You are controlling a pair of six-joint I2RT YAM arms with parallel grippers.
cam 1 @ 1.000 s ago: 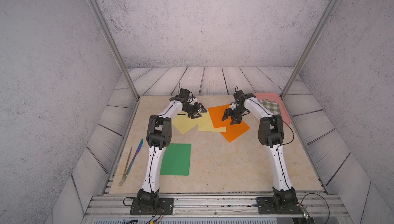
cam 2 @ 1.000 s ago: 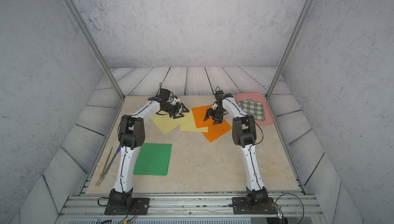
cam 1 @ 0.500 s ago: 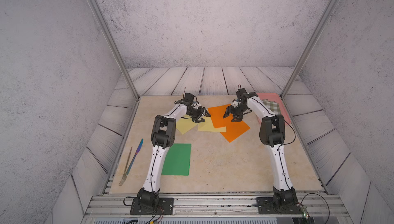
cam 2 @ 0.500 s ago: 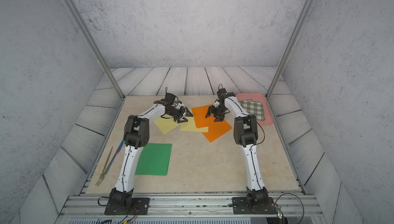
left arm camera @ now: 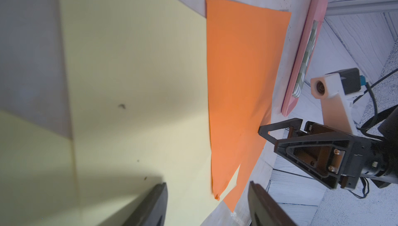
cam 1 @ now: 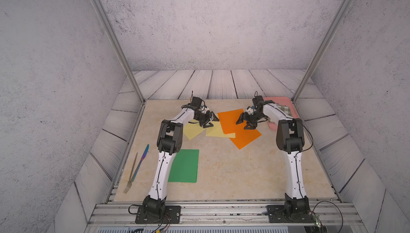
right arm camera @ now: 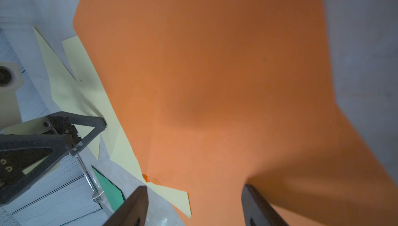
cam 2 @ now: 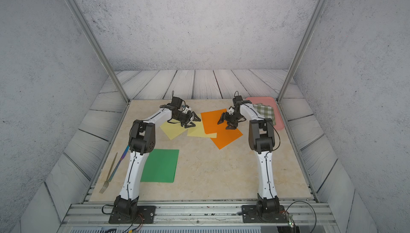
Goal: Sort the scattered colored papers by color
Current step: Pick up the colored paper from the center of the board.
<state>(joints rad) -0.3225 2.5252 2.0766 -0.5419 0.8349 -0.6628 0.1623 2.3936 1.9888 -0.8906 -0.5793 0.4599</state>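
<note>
So, green paper [cam 1: 186,165]: flat on the tabletop [cam 1: 233,172] beside the left arm [cam 1: 164,165], well apart from the others; the arm covers its left edge, and whether it is one sheet or a stack cannot be told
outer yellow paper [cam 1: 193,132]: mid-tabletop, its far corner hidden under the left arm
middle yellow paper [cam 1: 218,132]: just beside it, touching or overlapping; one edge runs under the far orange paper [cam 1: 229,121]
far orange paper: lies over the middle yellow one and over the near orange paper [cam 1: 246,138]
left fingers [left arm camera: 153,207]: spread apart, holding nothing, above the yellow papers; cut off by the frame edge
right fingers [right arm camera: 134,209]: spread apart, holding nothing, above the orange papers; contact with the paper cannot be told
pink tray [cam 2: 264,99]: far right corner, partly behind the right arm [cam 1: 292,167], a checked cloth [cam 2: 266,112] on it
fork [cam 2: 109,172] and knife [cam 2: 120,162]: by the tabletop's left edge; the knife's far end is in view beside the left arm
</note>
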